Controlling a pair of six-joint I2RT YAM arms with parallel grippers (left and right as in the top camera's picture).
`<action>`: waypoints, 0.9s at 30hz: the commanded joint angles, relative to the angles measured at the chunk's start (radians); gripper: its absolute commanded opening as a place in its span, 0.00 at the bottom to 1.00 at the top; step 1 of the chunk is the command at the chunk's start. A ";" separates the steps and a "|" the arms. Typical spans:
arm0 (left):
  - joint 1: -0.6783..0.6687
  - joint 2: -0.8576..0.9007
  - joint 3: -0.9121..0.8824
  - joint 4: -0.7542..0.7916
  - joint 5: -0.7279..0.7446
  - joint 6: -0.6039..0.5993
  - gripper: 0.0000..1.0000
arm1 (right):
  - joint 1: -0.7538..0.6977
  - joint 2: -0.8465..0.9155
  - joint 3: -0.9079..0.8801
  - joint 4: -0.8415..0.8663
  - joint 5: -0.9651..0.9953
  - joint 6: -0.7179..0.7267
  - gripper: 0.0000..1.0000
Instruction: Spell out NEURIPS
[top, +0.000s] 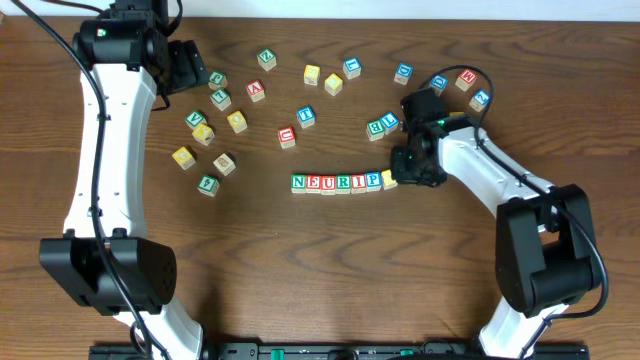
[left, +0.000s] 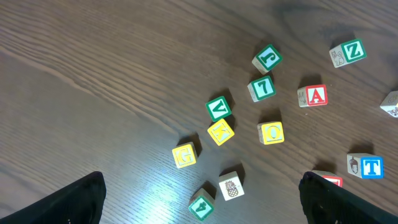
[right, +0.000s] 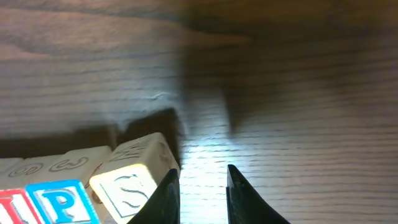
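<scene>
At centre | NEURIPS row (top: 335, 183) runs left-right | end S cube (right: 124, 186) skewed

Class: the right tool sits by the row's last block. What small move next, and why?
Probably nudge the yellow S block with the right tool until it squares up beside the P block: the S lies skewed at the row's end, and the tool's narrowly parted jaws are empty.

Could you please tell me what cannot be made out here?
Right wrist: cubes left of the P cube are cut off by the frame edge.
Overhead: the yellow cube against the right gripper; its letter is too small.
Left wrist: the bottom red-framed cube, its face hidden behind a finger.
</scene>
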 joint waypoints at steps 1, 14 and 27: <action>0.004 -0.013 0.012 -0.006 -0.006 0.006 0.98 | 0.025 0.009 -0.008 -0.003 -0.006 0.011 0.20; 0.004 -0.013 0.012 -0.006 -0.006 0.006 0.98 | 0.040 0.008 -0.008 0.000 -0.005 0.013 0.20; 0.004 -0.013 0.012 -0.006 -0.006 0.006 0.98 | -0.025 -0.131 0.096 -0.079 0.013 -0.047 0.36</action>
